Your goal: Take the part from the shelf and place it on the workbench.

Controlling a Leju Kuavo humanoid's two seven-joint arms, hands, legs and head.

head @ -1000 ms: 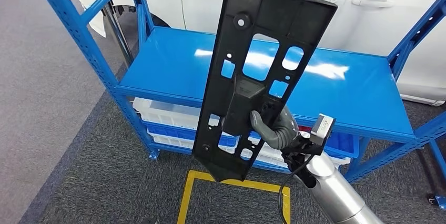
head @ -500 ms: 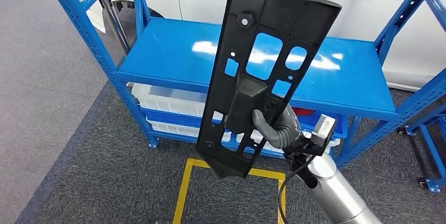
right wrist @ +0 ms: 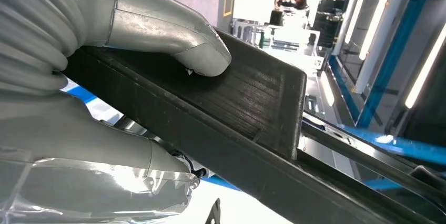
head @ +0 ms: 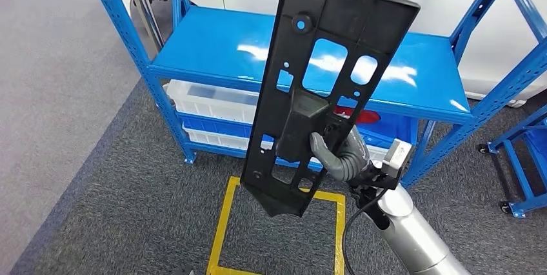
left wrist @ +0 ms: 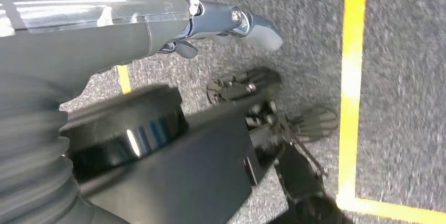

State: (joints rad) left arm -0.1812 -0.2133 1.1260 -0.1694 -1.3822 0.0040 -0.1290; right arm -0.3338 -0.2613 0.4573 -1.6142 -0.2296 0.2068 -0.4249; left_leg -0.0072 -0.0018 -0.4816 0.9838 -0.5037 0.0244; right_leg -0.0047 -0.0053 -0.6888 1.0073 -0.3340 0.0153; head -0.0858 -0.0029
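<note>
Right hand (head: pixel 338 154) is gripping the black part (head: pixel 329 68) by its long right edge, a little below the middle, long axis standing near upright, clear of the blue shelf (head: pixel 445 94) behind; left hand (left wrist: pixel 231 21) is hanging by the floor, holding nothing visible, closure unclear.

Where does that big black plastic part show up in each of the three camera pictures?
Head view: the black part stands upright mid-picture, gripped by the right hand.
Right wrist view: part runs diagonally under the thumb.
Left wrist view: not in it.
Shared landmark: the right hand.
</note>
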